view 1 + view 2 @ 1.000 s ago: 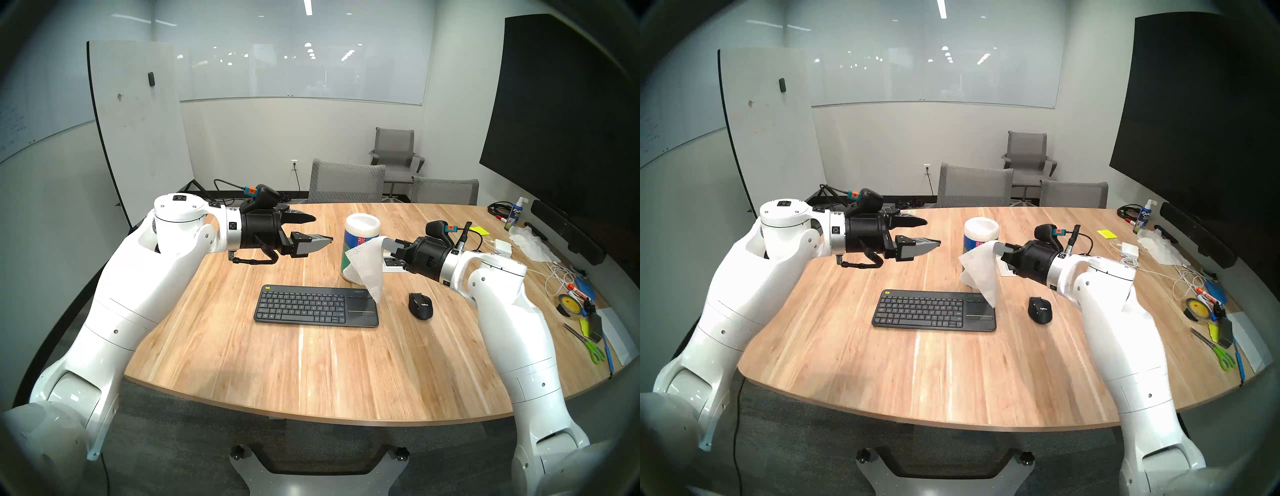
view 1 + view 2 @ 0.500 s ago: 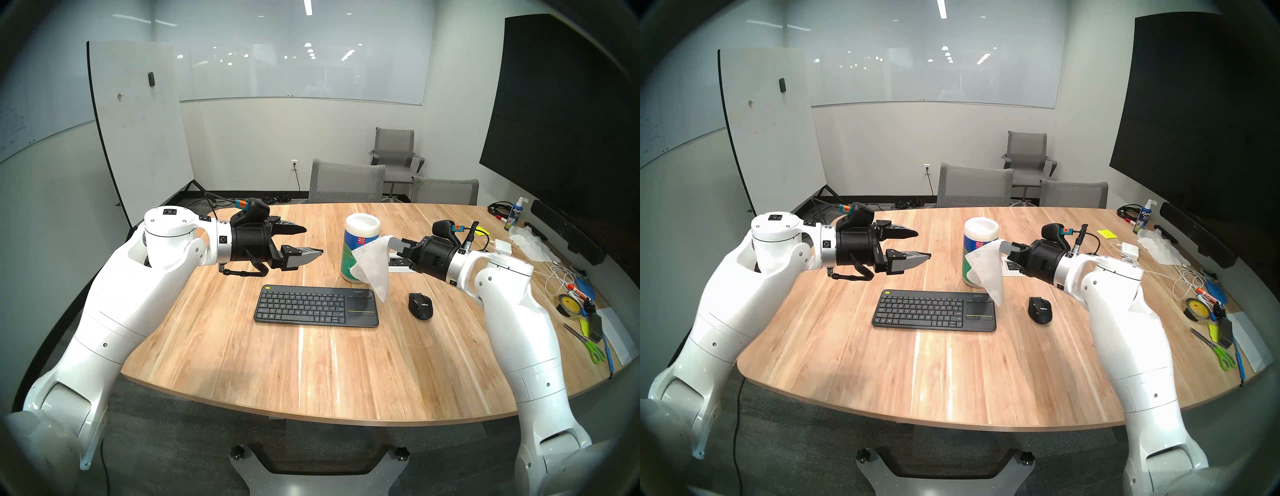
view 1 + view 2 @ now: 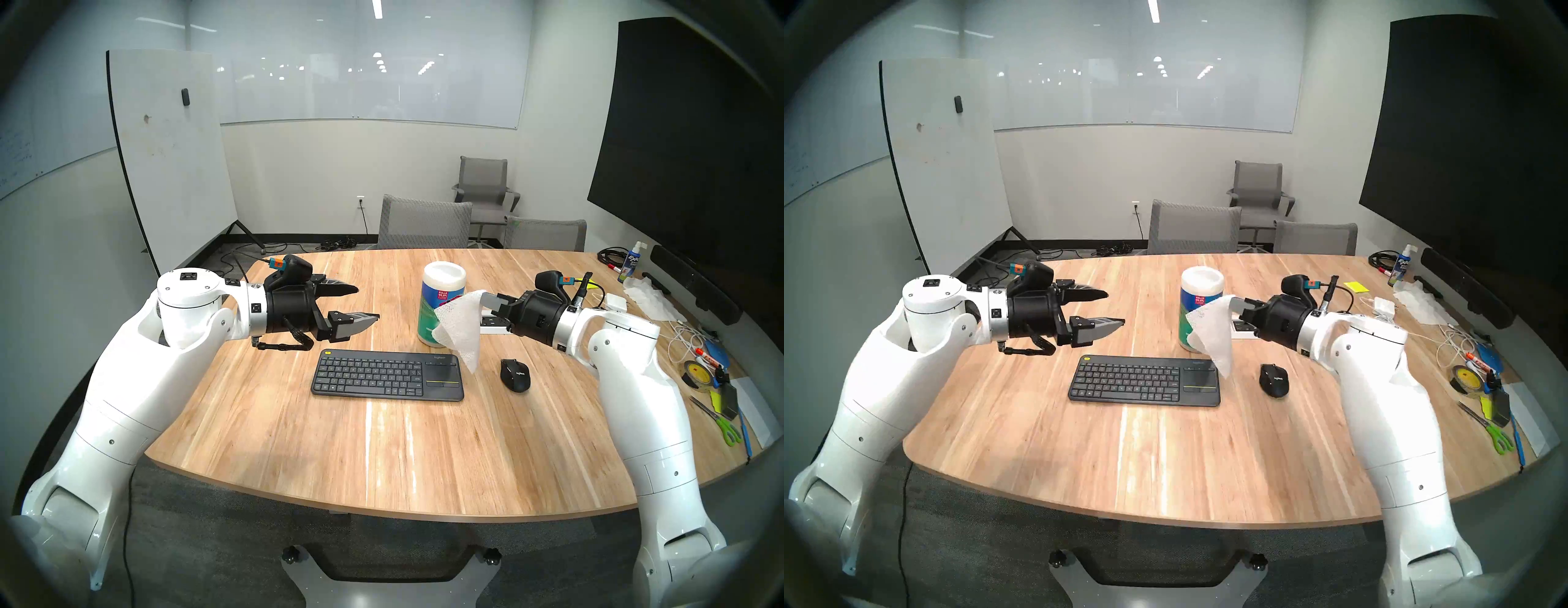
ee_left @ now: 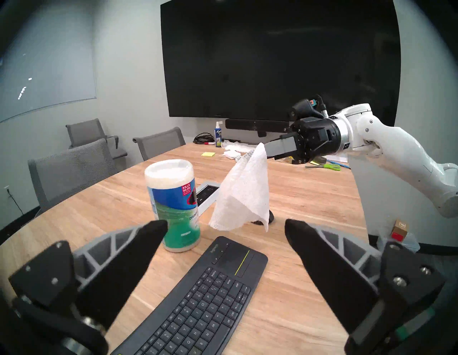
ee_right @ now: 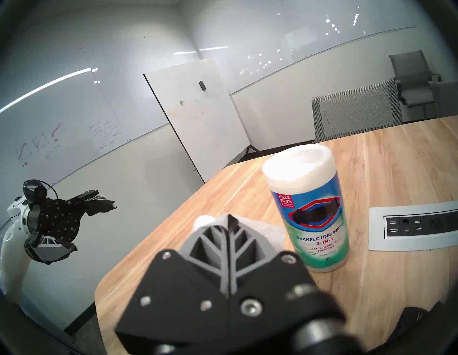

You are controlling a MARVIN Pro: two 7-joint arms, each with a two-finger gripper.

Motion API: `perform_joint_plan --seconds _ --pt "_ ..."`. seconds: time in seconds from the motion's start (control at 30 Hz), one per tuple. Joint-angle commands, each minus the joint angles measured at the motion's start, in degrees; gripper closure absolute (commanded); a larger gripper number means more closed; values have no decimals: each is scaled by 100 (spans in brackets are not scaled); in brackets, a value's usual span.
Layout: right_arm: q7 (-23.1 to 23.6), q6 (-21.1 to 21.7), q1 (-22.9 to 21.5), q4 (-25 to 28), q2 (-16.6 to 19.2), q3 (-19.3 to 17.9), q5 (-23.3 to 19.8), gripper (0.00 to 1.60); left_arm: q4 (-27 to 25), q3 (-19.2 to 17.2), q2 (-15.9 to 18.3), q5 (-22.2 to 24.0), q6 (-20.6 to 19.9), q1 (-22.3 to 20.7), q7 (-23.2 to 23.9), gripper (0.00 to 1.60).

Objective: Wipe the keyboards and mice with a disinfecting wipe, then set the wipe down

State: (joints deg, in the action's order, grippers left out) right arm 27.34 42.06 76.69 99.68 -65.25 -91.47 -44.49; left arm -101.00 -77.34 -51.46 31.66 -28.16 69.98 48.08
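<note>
Right gripper (image 3: 483, 299), at right of centre in the head view, pinches one corner of the disinfecting wipe (image 3: 460, 333), which hangs above the table (image 3: 403, 458) between keyboard (image 3: 387, 375) and mouse (image 3: 514, 375), in front of the canister (image 3: 441, 303). Left gripper (image 3: 367, 304), at left, hovers with jaws spread and empty.

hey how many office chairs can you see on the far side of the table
3. Two grey chairs are pushed up to the table's far edge, one left and one right; a third stands back near the wall. Others may be hidden.
</note>
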Motion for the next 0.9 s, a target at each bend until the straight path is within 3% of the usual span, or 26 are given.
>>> perform_joint_plan --seconds 0.0,0.87 --pt "4 9 7 163 -21 -77 -56 160 -161 -134 29 50 106 175 -37 0" --pt "56 244 72 365 147 -264 -36 160 -203 -36 73 -140 65 159 -207 0"
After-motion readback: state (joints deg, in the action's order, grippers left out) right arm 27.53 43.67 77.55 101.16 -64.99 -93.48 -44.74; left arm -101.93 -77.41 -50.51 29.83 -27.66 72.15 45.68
